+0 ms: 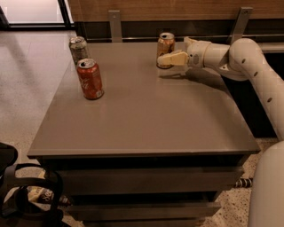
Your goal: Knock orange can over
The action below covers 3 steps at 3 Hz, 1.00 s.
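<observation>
Orange can [166,44]: upright, long axis vertical, silver top facing up. Position: far edge of the table [146,115], a little right of centre, just in front of the dark strip under the wooden wall panel [177,9].

Gripper [167,59]: low over the table surface at the can's base, on its near-right side, reaching in from the right and pointing left. Its cream tip overlaps the lower part of the can in this view; contact cannot be confirmed. The gripper is released. It grasps nothing that can be seen.

Arm [248,57]: white, runs from the gripper rightward, then bends down along the right edge of the view toward the robot body [270,190] at lower right.

Other items on the table:
- Red-orange can [90,79]: upright, left side, well apart from the orange can.
- Silver-grey can [78,48]: upright, near the far left corner, just behind the red-orange can.

Nothing lies between the gripper and the orange can. Two metal posts [115,24] stand behind the table's far edge. A dark bag [17,195] sits on the floor at lower left
</observation>
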Motion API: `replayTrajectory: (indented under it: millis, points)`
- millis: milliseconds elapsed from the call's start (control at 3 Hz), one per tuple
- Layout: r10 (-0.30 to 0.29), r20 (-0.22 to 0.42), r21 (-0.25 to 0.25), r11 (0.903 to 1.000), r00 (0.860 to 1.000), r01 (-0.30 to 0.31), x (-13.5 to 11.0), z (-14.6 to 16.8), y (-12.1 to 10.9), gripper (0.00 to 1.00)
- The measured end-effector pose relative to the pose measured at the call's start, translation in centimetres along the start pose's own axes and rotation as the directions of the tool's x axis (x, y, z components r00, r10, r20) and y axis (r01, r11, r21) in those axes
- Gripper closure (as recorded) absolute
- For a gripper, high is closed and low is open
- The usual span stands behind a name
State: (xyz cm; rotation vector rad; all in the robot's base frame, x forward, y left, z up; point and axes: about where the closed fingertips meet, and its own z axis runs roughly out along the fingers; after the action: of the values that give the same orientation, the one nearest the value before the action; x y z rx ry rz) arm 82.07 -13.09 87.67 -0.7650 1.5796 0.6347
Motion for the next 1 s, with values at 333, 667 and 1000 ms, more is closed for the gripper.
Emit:
replayTrajectory:
  millis: [333, 667, 1000]
  points:
    - [0.003, 0.022, -0.008, 1.0, 1.0, -0.003, -0.14, 0.71, 0.1, 0.0]
    - [0.004, 0.026, -0.013, 0.9999, 1.0, -0.004, -0.15, 1.08, 0.28, 0.13]
    - [0.004, 0.022, -0.018, 0.9998, 1.0, -0.004, -0.06, 1.42, 0.53, 0.42]
